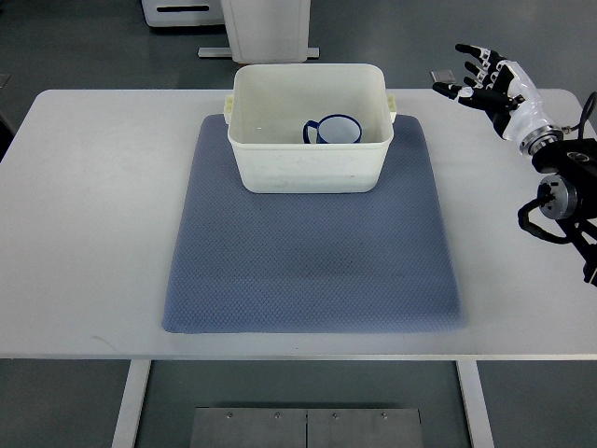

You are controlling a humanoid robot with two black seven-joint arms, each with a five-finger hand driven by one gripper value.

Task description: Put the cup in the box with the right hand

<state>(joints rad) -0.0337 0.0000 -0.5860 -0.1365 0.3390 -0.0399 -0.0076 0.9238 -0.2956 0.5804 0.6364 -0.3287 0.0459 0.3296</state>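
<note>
A white cup with a dark blue rim and handle [334, 130] sits inside the cream plastic box [308, 163], at its right side. The box stands at the far end of a blue-grey mat [312, 261] on the white table [93, 233]. My right hand [478, 75] is open, fingers spread, holding nothing. It hovers over the table's far right corner, well to the right of the box. The left arm is out of view.
The right forearm and wrist joints [560, 187] lie along the table's right edge. A white machine base [266, 28] stands on the floor beyond the table. The table's front edge runs across the lower part of the view.
</note>
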